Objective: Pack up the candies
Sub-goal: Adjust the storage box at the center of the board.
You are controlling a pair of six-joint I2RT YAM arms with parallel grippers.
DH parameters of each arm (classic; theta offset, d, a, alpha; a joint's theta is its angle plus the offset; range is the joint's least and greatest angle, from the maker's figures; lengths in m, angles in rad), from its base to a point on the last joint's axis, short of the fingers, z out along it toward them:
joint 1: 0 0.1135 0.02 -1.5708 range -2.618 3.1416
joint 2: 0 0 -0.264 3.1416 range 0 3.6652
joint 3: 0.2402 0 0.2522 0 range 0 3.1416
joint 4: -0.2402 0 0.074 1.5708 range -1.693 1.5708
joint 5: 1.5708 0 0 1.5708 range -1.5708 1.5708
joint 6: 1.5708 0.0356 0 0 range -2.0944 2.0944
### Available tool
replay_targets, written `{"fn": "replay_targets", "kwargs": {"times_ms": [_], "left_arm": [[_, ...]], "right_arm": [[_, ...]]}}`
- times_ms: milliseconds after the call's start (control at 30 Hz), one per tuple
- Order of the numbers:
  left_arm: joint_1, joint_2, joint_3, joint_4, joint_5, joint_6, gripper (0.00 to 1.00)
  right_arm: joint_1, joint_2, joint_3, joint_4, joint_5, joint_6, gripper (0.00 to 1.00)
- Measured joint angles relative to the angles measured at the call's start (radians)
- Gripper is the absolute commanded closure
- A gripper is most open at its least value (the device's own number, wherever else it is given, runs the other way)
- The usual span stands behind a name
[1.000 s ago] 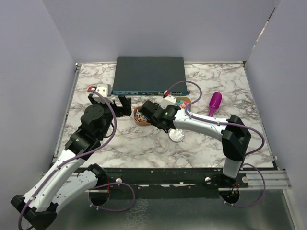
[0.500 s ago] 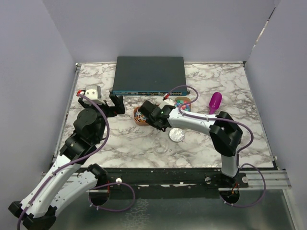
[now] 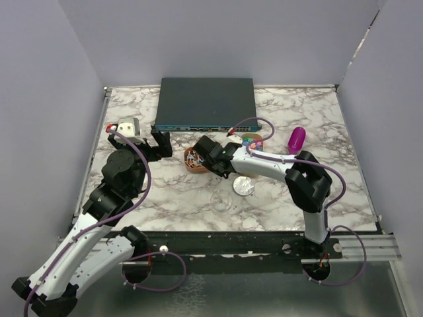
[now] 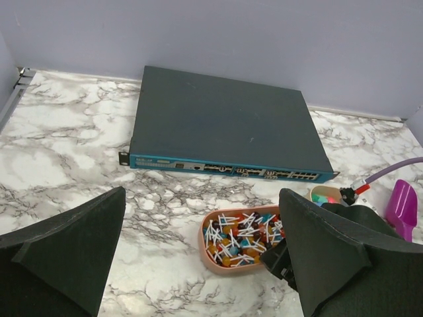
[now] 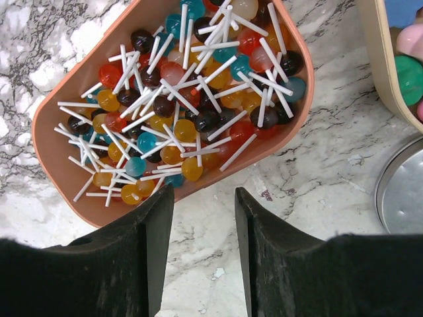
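Note:
The candies (image 3: 251,140) are small pastel sweets in a beige bowl just right of the right arm's wrist; they also show at the frame edges as candies (image 5: 410,66) and candies (image 4: 326,196). A purple scoop (image 3: 296,139) lies to the right of the bowl, seen too as the scoop (image 4: 403,208). My right gripper (image 3: 201,153) is open and empty, its fingertips (image 5: 162,198) at the near rim of a pink tray of lollipops (image 5: 59,165). My left gripper (image 3: 156,144) hangs wide open and empty, left of that tray (image 4: 206,247).
A dark network switch (image 3: 205,102) lies along the back of the marble table. A round tin lid (image 3: 244,187) and a clear cup (image 3: 223,200) sit in front of the right arm. Purple walls close in three sides.
The left arm swung back to the left and then held still. The right gripper came down at the lollipop tray and its jaws narrowed a little.

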Motion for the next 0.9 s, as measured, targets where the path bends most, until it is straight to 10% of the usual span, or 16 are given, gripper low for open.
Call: {"fn": "replay_targets", "kwargs": {"times_ms": [900], "left_arm": [[0.0,0.0,0.0,0.0,0.0,0.0,0.01]], "right_arm": [[-0.002,0.018,-0.009,0.044,0.003,-0.02,0.99]]}}
